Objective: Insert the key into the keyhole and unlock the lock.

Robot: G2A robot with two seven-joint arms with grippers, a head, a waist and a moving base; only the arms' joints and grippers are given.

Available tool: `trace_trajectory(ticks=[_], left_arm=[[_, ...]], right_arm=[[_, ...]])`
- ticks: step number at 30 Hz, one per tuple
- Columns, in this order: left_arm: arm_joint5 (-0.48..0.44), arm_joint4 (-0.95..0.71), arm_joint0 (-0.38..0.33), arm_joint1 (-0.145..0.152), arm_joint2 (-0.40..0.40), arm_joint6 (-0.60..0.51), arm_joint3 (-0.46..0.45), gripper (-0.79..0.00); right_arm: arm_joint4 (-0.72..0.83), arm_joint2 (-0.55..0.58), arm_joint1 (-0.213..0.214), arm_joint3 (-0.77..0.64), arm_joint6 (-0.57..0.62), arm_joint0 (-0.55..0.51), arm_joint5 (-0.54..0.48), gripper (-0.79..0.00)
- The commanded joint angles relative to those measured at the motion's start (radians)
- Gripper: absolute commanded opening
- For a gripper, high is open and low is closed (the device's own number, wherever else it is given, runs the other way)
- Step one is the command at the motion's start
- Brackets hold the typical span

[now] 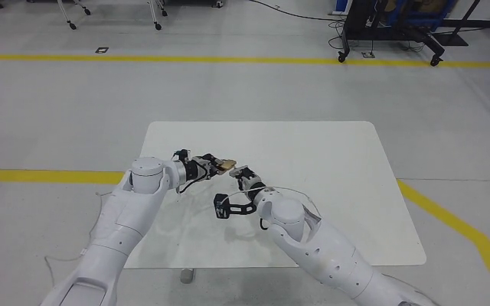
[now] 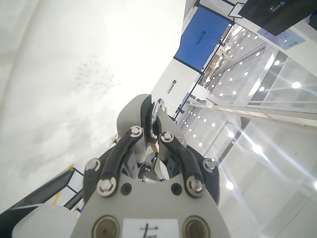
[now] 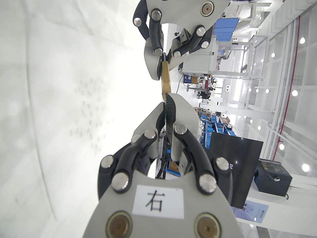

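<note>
Overhead looking down, wrist views close (sharing the lock (image 3: 165, 77))

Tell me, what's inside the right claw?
The right claw is pinched shut at the end of the brass lock, which the left claw holds. Anything between its pads, maybe the key, is covered.

One white table (image 1: 344, 153) is counted. Over its left half, one brass padlock (image 1: 227, 164) with one silver shackle (image 2: 155, 118) is seen. Two grippers are counted there, the left gripper (image 1: 216, 165) and the right gripper (image 1: 238, 173). One small grey object (image 1: 187, 275) is noted on the floor beside the table's near edge.
</note>
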Motion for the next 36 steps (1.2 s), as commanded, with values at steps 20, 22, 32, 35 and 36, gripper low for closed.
trace_trajectory(ticks=[20, 22, 32, 35, 36], left_arm=[[-0.022, -0.008, -0.015, 0.015, -0.032, -0.083, 0.017, -0.785], [-0.026, -0.013, -0.016, 0.020, -0.042, -0.116, 0.021, -0.785], [-0.002, -0.005, -0.027, 0.031, -0.020, -0.294, 0.033, -0.785], [-0.002, 0.008, -0.035, 0.032, 0.001, -0.344, 0.039, -0.785], [-0.001, 0.004, -0.036, 0.031, 0.007, -0.362, 0.042, -0.785]], right_arm=[[0.047, 0.098, 0.007, -0.078, -0.141, -0.046, -0.041, -0.785], [0.112, 0.152, 0.021, -0.116, -0.250, -0.079, -0.054, -0.785], [0.209, 0.404, 0.108, -0.172, -0.791, -0.213, -0.232, -0.785], [0.201, 0.417, 0.121, -0.151, -0.885, -0.202, -0.273, -0.785], [0.198, 0.416, 0.123, -0.143, -0.903, -0.198, -0.281, -0.785]])
